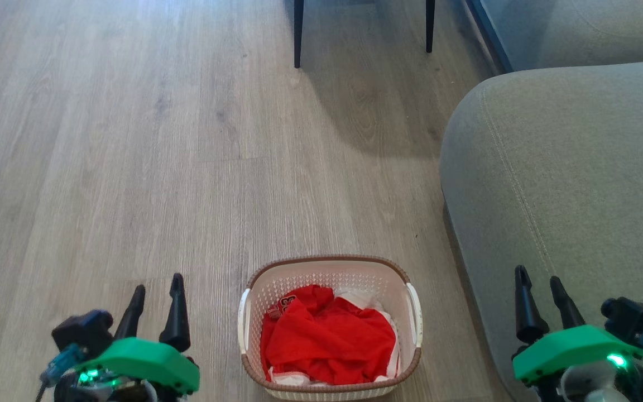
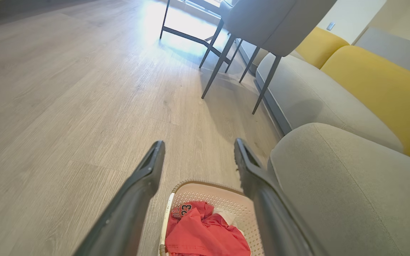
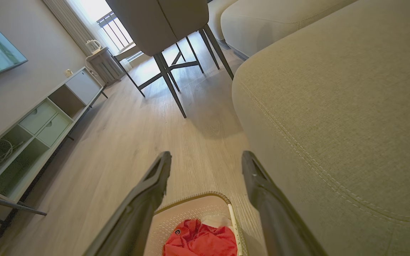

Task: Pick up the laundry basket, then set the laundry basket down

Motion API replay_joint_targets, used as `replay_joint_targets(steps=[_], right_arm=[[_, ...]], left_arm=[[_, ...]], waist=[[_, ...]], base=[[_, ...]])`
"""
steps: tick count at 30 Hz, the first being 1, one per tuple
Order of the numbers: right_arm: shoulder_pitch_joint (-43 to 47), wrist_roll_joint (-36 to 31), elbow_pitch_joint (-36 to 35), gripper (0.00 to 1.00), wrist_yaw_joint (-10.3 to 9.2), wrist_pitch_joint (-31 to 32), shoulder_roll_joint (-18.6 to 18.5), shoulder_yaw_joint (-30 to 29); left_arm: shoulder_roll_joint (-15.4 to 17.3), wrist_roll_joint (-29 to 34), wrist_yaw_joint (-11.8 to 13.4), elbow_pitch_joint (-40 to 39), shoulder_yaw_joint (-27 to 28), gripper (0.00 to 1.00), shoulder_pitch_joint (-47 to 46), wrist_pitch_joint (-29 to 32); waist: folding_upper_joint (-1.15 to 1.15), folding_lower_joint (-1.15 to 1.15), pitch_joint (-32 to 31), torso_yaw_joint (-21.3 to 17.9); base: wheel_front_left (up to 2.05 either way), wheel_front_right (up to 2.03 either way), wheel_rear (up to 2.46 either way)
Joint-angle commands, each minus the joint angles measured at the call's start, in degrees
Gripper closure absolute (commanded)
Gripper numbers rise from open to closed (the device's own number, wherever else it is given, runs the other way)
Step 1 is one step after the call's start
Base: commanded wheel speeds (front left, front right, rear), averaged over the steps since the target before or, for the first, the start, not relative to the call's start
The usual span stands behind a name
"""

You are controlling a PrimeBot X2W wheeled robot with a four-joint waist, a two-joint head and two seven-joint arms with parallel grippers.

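The green-housed, dark-fingered left gripper (image 1: pixel 158 283) and right gripper (image 1: pixel 538 274) are hovering, jaws parted and empty, either side of the cream-white perforated plastic laundry basket (image 1: pixel 327 260) sitting on the wood-look floor (image 1: pixel 132 139).

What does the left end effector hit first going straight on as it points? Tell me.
Probably the chair legs beyond the laundry basket. The left end effector, open, points forward, nearly level, over the floor left of the basket; the chair legs stand further off. Depth is hard to judge.

Sofa (image 1: pixel 567 195) crowds laundry basket (image 1: pixel 327 260); floor (image 1: pixel 104 167) opposite lies open.
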Motion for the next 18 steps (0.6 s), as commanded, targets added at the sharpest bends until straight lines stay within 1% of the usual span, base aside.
replay_joint_targets(steps=[1, 11, 18], right_arm=[[-1.2, -1.8, -2.6, 0.0, 0.1, -1.0, -0.7, 1.1], [-0.5, -9.3, -3.9, 0.0, 0.11, -2.7, -0.8, 1.9], [-0.1, -14.3, -4.7, 0.0, 0.11, -3.9, -0.8, 2.6]], left_arm=[[1.0, 1.8, 0.5, -2.3, 1.0, 0.0, -1.5, -0.8], [1.6, 8.3, 1.9, -3.1, -0.5, 0.0, -0.5, -2.5], [1.5, 12.2, 2.5, -3.5, -1.1, 0.0, 0.4, -3.7]], waist=[[0.0, 0.0, 0.0, 0.0], [0.0, 0.0, -0.5, -0.2], [0.0, 0.0, -0.8, -0.4]], base=[[0.0, 0.0, 0.0], [0.0, 0.0, 0.0], [0.0, 0.0, 0.0]])
